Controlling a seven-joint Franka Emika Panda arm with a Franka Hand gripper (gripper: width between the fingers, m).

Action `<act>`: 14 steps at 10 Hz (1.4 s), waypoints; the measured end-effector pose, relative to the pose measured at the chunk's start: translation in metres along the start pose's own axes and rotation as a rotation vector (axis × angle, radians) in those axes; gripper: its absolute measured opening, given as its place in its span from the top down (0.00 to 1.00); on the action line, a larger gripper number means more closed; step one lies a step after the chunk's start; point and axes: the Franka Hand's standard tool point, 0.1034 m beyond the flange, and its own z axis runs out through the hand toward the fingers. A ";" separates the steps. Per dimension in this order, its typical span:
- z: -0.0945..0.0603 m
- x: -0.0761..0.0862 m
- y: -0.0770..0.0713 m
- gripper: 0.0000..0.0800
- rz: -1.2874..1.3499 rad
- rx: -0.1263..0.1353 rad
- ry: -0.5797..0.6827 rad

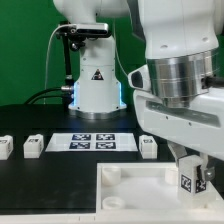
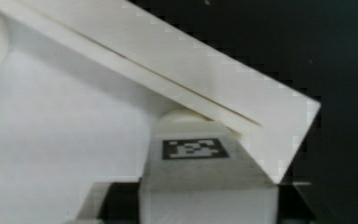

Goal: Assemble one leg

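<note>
My gripper [image 1: 191,176] is shut on a leg [image 1: 186,185], a small white block with a black-and-white tag facing the camera. It holds the leg upright at the exterior view's right end of the large flat white square part [image 1: 120,190]. I cannot tell whether the leg touches that part. In the wrist view the leg [image 2: 195,150] stands between my dark fingers [image 2: 115,202], with my gripper [image 2: 202,208] closed around it. A corner of the white square part [image 2: 87,110] lies just beyond the leg.
Three more legs lie on the black table: two at the exterior view's left [image 1: 5,147] [image 1: 33,146], one right of centre [image 1: 148,146]. The marker board [image 1: 92,142] lies between them. The arm's white base [image 1: 95,85] stands behind.
</note>
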 end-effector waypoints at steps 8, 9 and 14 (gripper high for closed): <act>0.000 -0.001 -0.004 0.63 0.697 0.023 -0.032; 0.000 -0.001 -0.004 0.45 0.696 0.023 -0.032; -0.010 -0.031 0.004 0.19 0.637 0.022 -0.035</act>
